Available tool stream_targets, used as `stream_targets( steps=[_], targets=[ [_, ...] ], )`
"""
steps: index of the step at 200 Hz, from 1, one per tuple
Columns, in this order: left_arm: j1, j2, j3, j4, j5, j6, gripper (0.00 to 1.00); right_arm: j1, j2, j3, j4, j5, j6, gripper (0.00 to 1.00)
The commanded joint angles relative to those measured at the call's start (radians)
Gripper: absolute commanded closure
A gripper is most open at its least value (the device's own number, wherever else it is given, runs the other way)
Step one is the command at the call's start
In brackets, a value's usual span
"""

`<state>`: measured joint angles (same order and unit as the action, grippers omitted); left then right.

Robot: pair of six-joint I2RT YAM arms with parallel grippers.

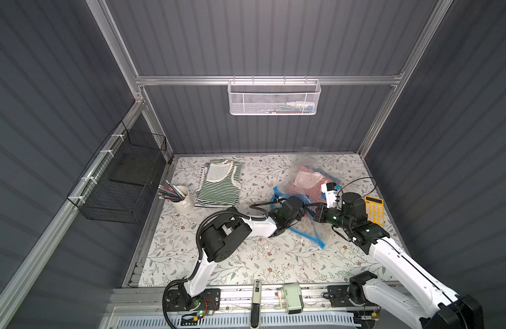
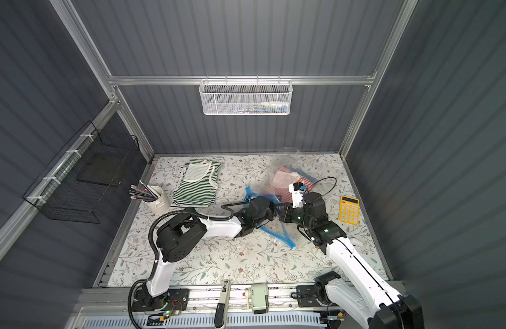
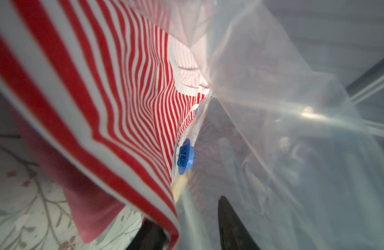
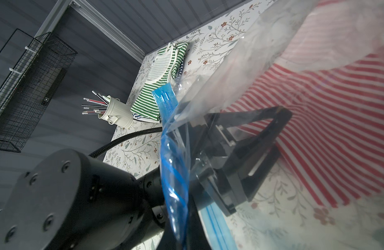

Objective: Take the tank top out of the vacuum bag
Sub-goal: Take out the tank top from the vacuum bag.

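The vacuum bag is clear crinkly plastic and lies at the table's back right, with a red-and-white striped tank top inside it. Its blue zip strip trails toward the front. My left gripper reaches inside the bag, open, and the tank top's hem hangs between its fingers. The bag's blue valve cap shows beyond them. My right gripper is shut on the bag's twisted blue zip strip, holding the mouth up beside the left gripper.
A green-striped tank top lies folded at the back left on other striped clothes. A white cup of pencils stands by the left edge. A yellow calculator lies at the right. A black wire basket hangs on the left wall.
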<state>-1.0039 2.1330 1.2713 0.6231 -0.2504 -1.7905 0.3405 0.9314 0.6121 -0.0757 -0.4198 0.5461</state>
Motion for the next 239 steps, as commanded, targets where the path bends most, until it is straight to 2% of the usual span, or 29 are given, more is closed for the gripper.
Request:
stream_targets(
  steps=[1, 95, 107, 135, 149, 188, 211, 239],
  targets=[
    [0.008, 0.057, 0.001, 0.016, 0.033, -0.041, 0.59, 0.006, 0.0, -0.014, -0.002, -0.013, 0.004, 1.0],
    [-0.002, 0.054, -0.033, -0.043, 0.025, -0.015, 0.59, 0.006, 0.007, -0.011, -0.001, -0.014, -0.001, 1.0],
    [-0.004, 0.062, -0.033, -0.044, 0.02, -0.019, 0.65, 0.005, 0.01, -0.011, 0.002, -0.014, 0.002, 1.0],
    [0.002, 0.092, -0.016, 0.005, 0.008, -0.023, 0.9, 0.006, 0.011, -0.006, -0.003, -0.019, -0.001, 1.0],
    [0.005, 0.086, -0.006, 0.003, 0.01, -0.012, 1.0, 0.005, 0.005, -0.002, -0.013, -0.01, -0.003, 1.0],
    [0.007, 0.01, -0.015, -0.01, 0.025, 0.098, 1.0, 0.005, 0.007, 0.022, -0.029, 0.034, -0.005, 1.0],
    [0.006, -0.042, -0.031, -0.04, 0.061, 0.116, 1.0, 0.006, 0.029, 0.065, -0.053, 0.048, -0.029, 1.0],
    [-0.038, -0.168, -0.136, -0.06, 0.034, 0.132, 1.0, 0.006, 0.045, 0.094, -0.067, 0.061, -0.052, 1.0]
  ],
)
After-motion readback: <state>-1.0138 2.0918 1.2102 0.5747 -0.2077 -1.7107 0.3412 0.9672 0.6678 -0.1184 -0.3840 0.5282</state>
